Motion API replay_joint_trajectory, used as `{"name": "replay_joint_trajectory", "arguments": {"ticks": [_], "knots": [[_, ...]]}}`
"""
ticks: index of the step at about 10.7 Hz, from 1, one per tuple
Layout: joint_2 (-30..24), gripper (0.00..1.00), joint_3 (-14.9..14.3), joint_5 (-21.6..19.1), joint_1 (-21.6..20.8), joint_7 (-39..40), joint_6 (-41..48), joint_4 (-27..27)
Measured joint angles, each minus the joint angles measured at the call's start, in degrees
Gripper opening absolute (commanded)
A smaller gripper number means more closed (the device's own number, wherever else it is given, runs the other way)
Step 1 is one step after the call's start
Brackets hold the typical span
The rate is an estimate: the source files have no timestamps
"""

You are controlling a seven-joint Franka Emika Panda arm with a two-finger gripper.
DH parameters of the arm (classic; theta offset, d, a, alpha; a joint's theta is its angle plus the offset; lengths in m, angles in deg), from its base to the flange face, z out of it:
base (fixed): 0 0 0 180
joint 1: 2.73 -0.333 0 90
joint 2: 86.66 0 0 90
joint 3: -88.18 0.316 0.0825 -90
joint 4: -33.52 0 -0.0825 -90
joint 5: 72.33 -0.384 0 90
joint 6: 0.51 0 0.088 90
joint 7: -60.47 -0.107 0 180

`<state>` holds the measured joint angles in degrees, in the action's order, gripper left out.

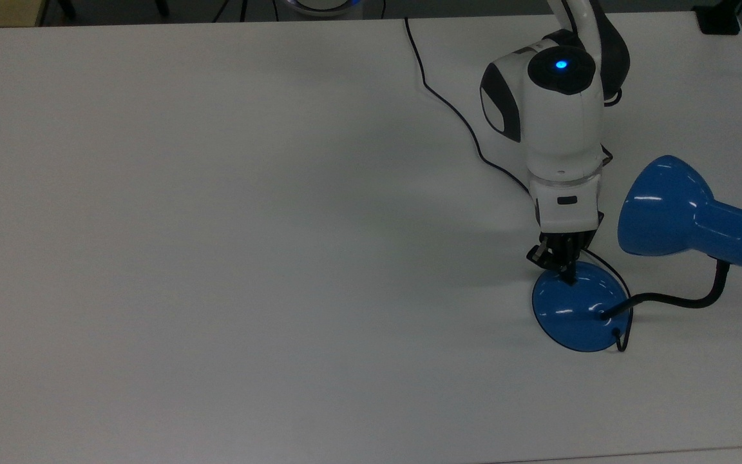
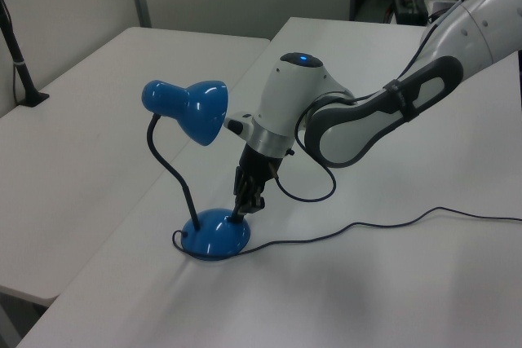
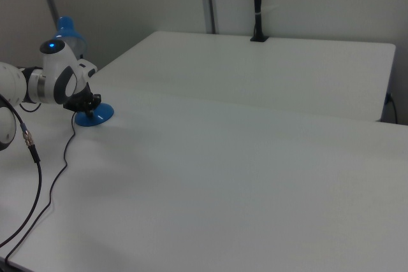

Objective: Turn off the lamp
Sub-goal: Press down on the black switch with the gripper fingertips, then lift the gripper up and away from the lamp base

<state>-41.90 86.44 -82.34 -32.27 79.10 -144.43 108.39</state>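
Hand [image 1: 563, 265] pinched nearly closed, holding nothing, tip on the lamp [image 1: 577, 312] base; press straight down, lightly, so nothing slides.

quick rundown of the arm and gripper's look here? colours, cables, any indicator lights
White glossy arm with dark grey-black joint sections. The last segment carries a round black cap with a lit blue indicator light. A thin black cable loops by the wrist. The gripper is small, black and angular, on a white flange with a small dark rectangular mark.

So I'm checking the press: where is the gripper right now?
In the top view the gripper sits at the right, its tip down on the upper part of the lamp base, left of the shade.
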Motion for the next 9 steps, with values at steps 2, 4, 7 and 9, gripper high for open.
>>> {"name": "replay_joint_trajectory", "arguments": {"ticks": [2, 4, 7, 9], "knots": [[0.0, 0.00, 0.0, 0.0, 0.0, 0.0, 0.0, 0.1], [-0.6, 0.00, -0.1, 0.0, 0.1, 0.0, 0.0, 0.6], [-9.3, 0.03, -0.7, -0.1, 2.6, -4.4, 9.3, 4.9], [-17.9, 0.16, -1.0, 0.1, 7.0, -9.1, 24.5, 6.6]]}}
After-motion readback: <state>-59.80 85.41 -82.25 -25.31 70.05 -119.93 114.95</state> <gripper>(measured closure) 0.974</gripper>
